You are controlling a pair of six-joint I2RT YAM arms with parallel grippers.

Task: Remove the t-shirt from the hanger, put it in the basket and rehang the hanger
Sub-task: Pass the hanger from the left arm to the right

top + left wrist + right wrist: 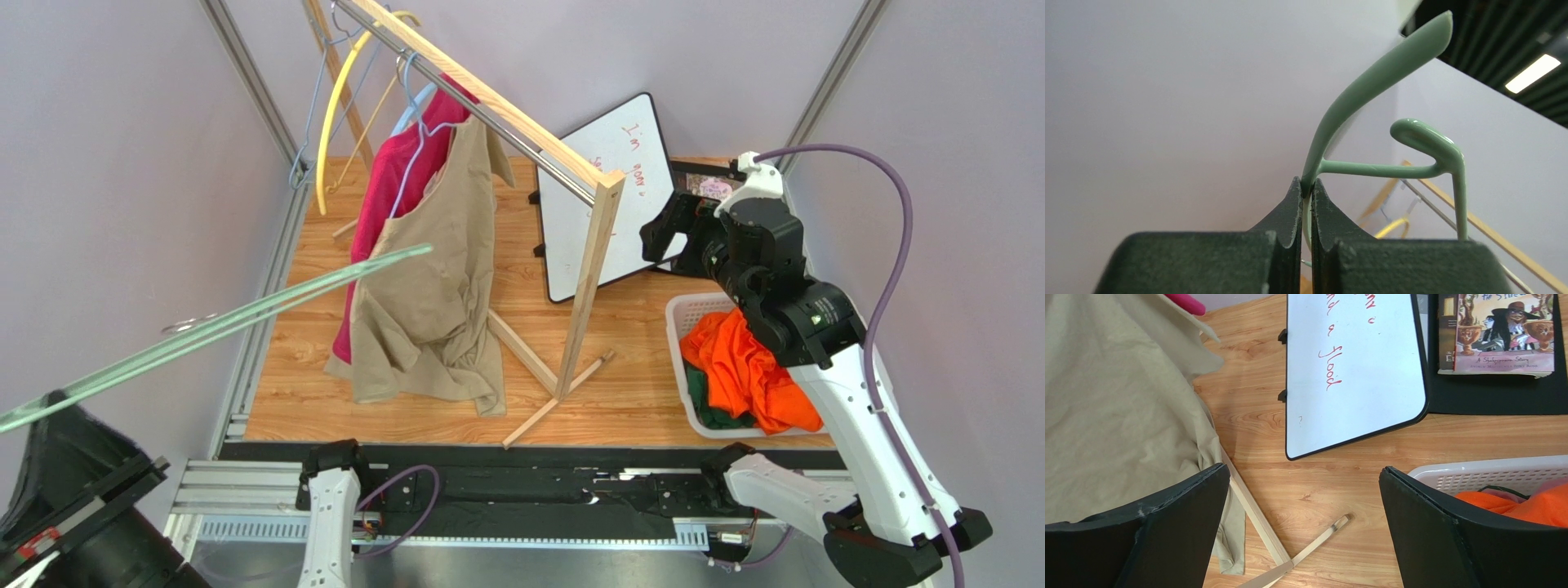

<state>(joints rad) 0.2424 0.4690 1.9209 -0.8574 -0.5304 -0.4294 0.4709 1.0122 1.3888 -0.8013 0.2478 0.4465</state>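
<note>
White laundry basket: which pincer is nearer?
Right. The right pincer hangs open just off the basket's far-left corner, raised above it. The left pincer is across the scene at the far left, shut on the green hanger.

1. A wooden clothes rack [591, 282] stands on the wood-grain desk [638, 349], its top rail running from the far left toward the near upright post. Its flat floor struts cross near the desk's front edge.
2. A whiteboard [613, 196] with a black frame and red handwriting sits just beyond the post, tilted.
3. To its right a picture book [1496, 331] lies on a black mat [1493, 392].
4. A white latticed basket [677, 321] stands at the desk's right side, nearer than the book. It holds crumpled orange cloth [742, 368] over a bit of green cloth [705, 398].
5. A ceiling light [1533, 73] glows overhead.
</note>
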